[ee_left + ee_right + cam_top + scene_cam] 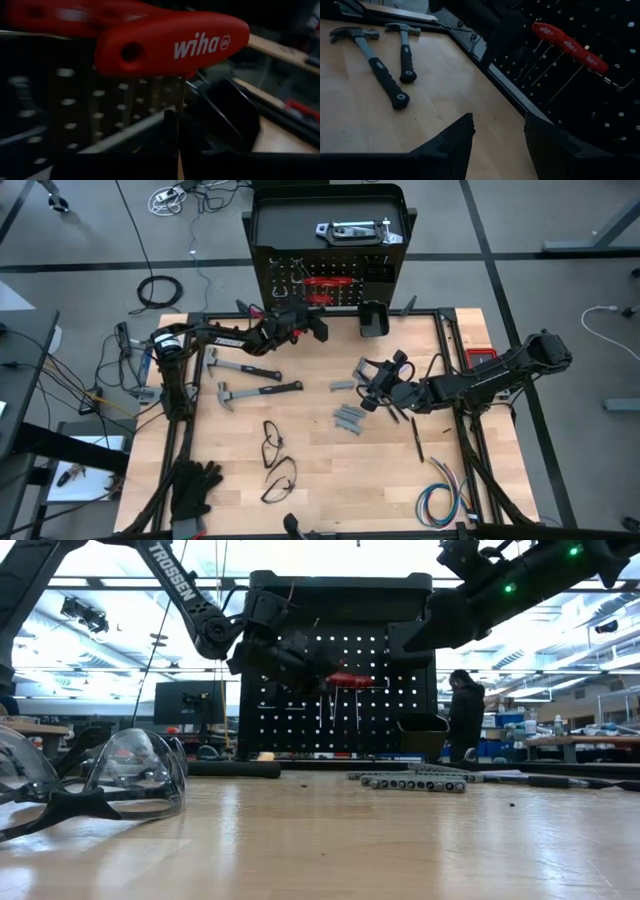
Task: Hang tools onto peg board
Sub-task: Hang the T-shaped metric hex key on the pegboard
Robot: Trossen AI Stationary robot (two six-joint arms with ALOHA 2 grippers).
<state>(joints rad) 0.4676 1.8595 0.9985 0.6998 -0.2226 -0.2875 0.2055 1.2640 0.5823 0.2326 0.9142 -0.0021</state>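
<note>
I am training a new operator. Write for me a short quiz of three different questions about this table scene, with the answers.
1. True or false: both hammers already hang on the peg board.
2. Which colour are the handles of the T-handle keys hanging on the board?
A. blue
B. red
C. yellow
3. Fill in: the left tool is up at the ____, while the right tool hovers open over the table.

Key:
1. False; both lie on the table.
2. B
3. peg board
</note>
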